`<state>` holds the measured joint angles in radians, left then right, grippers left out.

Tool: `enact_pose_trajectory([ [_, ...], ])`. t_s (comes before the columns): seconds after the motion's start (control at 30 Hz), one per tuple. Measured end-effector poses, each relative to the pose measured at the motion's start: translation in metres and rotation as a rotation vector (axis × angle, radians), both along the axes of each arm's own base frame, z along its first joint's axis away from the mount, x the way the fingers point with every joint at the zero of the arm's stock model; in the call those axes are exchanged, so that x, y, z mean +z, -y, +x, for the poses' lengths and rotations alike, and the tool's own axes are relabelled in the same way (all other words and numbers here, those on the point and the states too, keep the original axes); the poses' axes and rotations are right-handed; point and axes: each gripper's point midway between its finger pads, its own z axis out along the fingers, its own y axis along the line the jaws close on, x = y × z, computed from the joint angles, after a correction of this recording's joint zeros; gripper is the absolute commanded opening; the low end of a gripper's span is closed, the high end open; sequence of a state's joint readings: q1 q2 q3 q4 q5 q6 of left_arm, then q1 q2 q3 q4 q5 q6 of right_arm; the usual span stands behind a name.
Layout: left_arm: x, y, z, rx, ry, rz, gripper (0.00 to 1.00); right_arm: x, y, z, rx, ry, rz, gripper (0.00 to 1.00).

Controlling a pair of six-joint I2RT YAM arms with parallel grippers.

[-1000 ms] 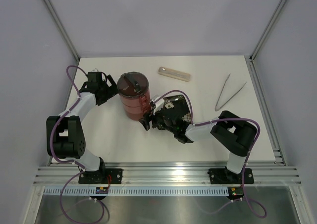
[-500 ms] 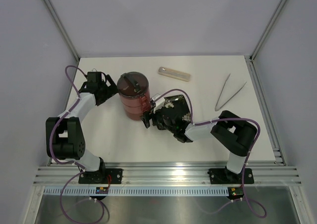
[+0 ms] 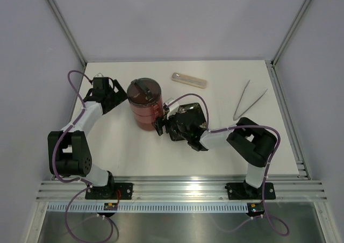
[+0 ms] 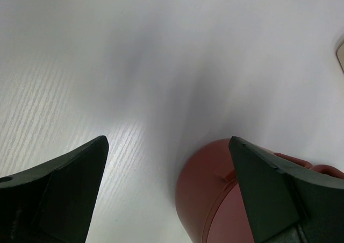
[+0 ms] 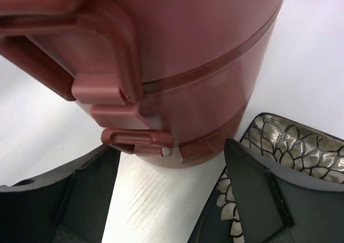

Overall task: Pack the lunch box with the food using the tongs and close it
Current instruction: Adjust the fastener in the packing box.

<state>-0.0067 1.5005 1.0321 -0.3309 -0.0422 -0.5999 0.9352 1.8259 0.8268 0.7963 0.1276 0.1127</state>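
We judge packing done: the lunch box (image 3: pixel 144 104) stands stacked and lidded, centre-left on the table (image 3: pixel 134 157). The tongs (image 3: pixel 248 101) lie idle far right; no food visible. Side clasp (image 5: pixel 107 76): locked or not, we cannot tell. Left gripper (image 3: pixel 114 95) and right gripper (image 3: pixel 160 126) flank it, both wide and empty. White table, pale walls (image 3: pixel 172 22), aluminium rail frame (image 3: pixel 183 188).
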Motion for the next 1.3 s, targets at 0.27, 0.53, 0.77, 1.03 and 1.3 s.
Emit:
enact_pose_trajectory([
  [0.27,-0.001,0.0,-0.0014,0.0,-0.007,0.0,0.99,-0.0041,-0.0012,-0.0011,0.019,-0.008,-0.004,0.8],
  [0.53,-0.0014,0.0,-0.0019,-0.001,-0.009,0.0,0.99,0.0,-0.0039,-0.0018,0.035,-0.002,0.013,0.8],
  [0.77,-0.0018,0.0,-0.0023,-0.001,-0.011,0.001,0.99,0.0022,-0.0038,-0.0015,0.045,-0.011,0.041,0.72],
  [1.03,-0.0022,0.0001,-0.0022,-0.002,-0.012,0.0,0.99,0.0024,-0.0022,-0.0013,0.049,-0.022,0.061,0.52],
  [1.3,-0.0047,0.0,-0.0023,-0.001,-0.019,0.0,0.99,0.002,-0.0008,-0.0013,0.046,-0.025,0.068,0.35],
])
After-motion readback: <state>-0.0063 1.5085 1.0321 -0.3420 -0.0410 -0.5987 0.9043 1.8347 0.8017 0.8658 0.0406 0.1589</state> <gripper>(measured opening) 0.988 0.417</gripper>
